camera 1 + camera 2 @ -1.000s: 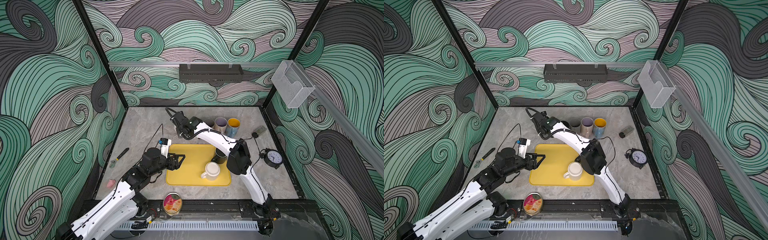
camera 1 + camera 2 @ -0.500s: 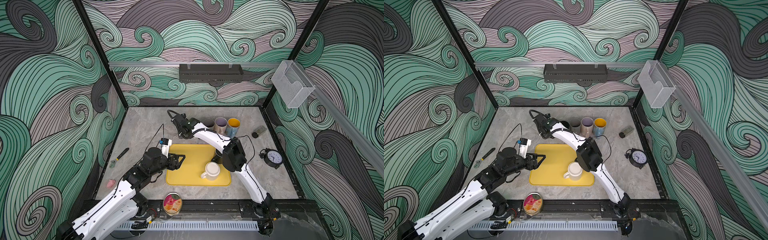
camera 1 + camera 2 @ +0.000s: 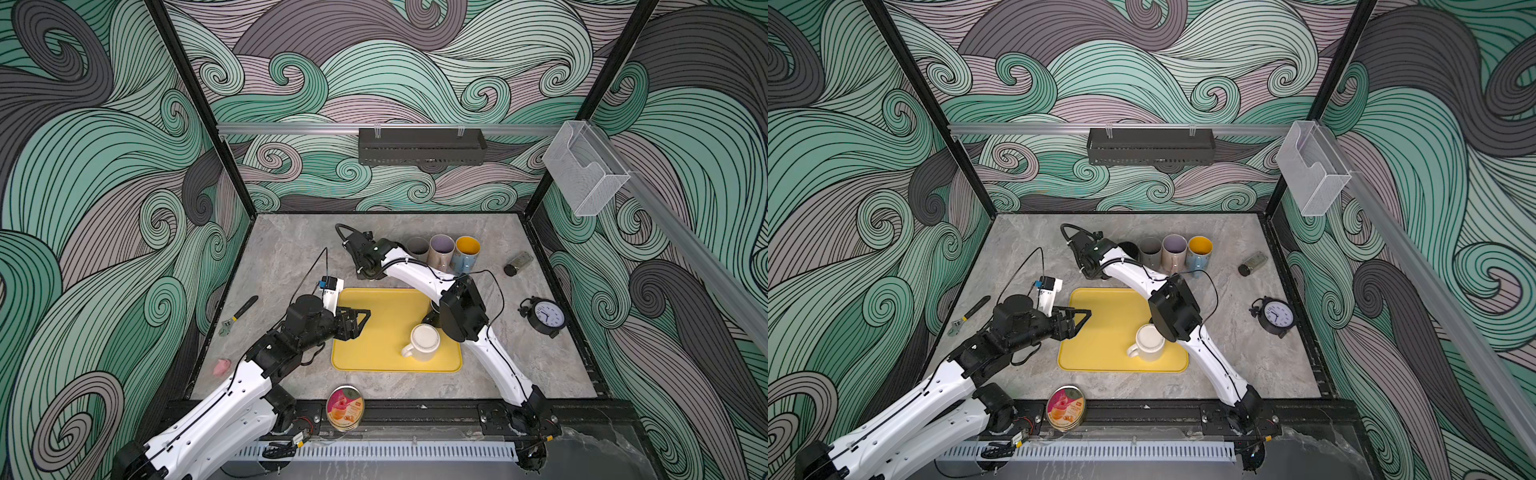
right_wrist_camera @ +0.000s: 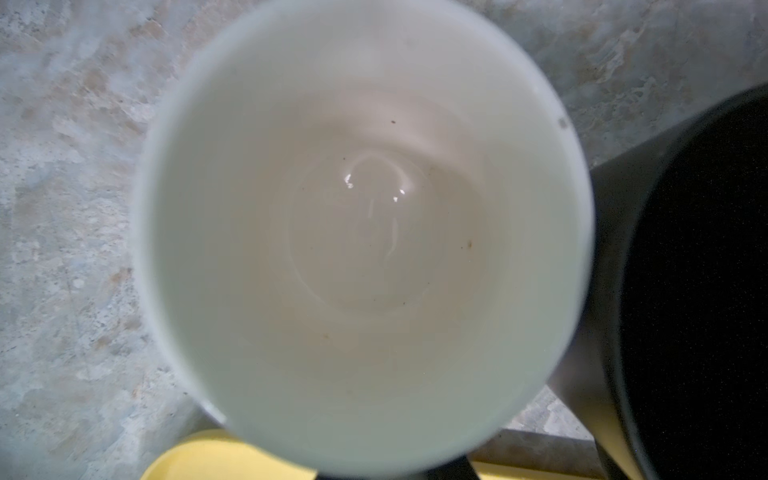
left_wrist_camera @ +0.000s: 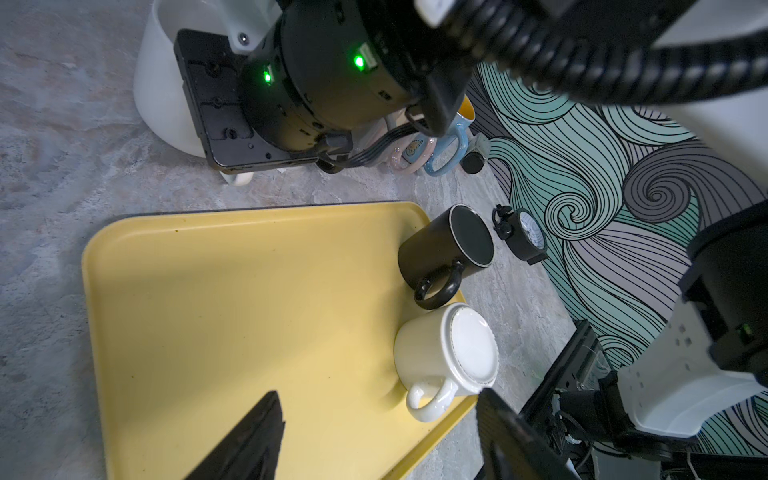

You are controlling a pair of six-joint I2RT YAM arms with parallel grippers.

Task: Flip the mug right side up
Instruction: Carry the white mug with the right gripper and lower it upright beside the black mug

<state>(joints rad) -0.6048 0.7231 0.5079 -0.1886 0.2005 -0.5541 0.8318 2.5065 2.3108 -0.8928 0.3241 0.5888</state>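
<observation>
A white mug (image 4: 365,232) stands mouth up on the grey table just beyond the yellow tray (image 3: 386,328); I look straight down into it. My right gripper (image 3: 368,270) is shut on the mug's wall from above and hides it in both top views. In the left wrist view the white mug (image 5: 162,91) shows under that gripper. A cream mug (image 3: 422,343) and a black mug (image 5: 449,249) stand upside down at the tray's right side. My left gripper (image 3: 359,318) hovers open and empty over the tray's left edge, its fingers (image 5: 249,440) pointing at the cream mug (image 5: 449,353).
A row of upright mugs stands at the back: grey (image 3: 417,246), lilac (image 3: 441,249), blue with yellow inside (image 3: 467,251). A black cup (image 4: 698,291) is close beside the held mug. A clock (image 3: 547,315), a jar (image 3: 517,262), a wrench (image 3: 239,309) and a tin (image 3: 345,407) lie around.
The right arm's elbow has swung a little to the left and its gripper has shifted slightly toward the tray. The left arm has stayed put.
</observation>
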